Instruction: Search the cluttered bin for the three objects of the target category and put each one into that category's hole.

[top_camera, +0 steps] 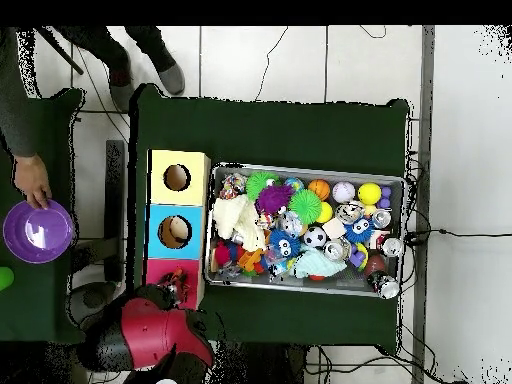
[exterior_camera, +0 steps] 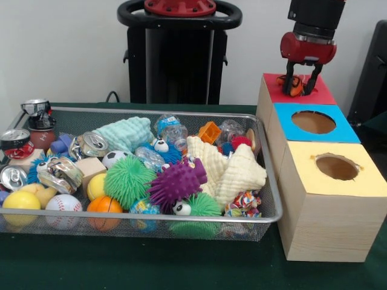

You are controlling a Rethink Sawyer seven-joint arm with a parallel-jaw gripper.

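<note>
I am holding the tool (exterior_camera: 299, 85) over the red box (exterior_camera: 320, 94), its fingers open around a small orange object (exterior_camera: 294, 86). The wire bin (exterior_camera: 266, 181) is sitting full of clutter beside the boxes.

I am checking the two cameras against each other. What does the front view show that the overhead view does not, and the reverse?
Only the front view shows the wooden side walls of the boxes and the pincer open around an orange object over the red top.

Only the overhead view shows a person's hand on a purple bowl.

Both show the mesh bin of toys, and the blue and yellow holes.
</note>
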